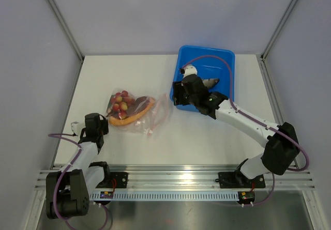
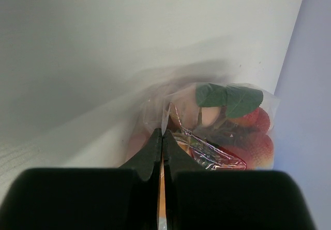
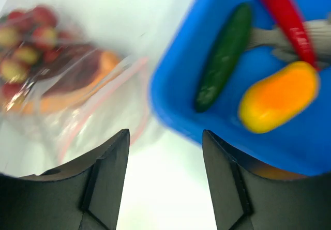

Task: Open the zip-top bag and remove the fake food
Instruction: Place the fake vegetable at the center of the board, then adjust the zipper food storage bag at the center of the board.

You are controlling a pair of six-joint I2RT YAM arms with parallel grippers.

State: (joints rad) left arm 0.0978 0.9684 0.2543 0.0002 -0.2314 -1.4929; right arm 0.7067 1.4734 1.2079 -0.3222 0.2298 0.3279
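Note:
The clear zip-top bag (image 1: 142,117) lies on the white table, its pink zipper strip (image 3: 101,124) facing right toward the tub. Inside it I see a red grape bunch (image 1: 120,102) and an orange piece (image 1: 135,115) of fake food. My left gripper (image 1: 105,120) is shut on the bag's left edge, with a thin fold of plastic (image 2: 165,117) sticking out between the closed fingertips. My right gripper (image 3: 165,137) is open and holds nothing. It hovers over the table between the bag and the tub's left corner. A green cucumber (image 3: 225,54), red pepper (image 3: 284,13), yellow-orange piece (image 3: 279,95) and grey fish (image 1: 209,81) lie in the tub.
The blue plastic tub (image 1: 222,59) stands at the back right of the table. Grey walls with metal rails close in the table on three sides. In the left wrist view, green leaves (image 2: 227,100) and red pieces press against the bag's plastic.

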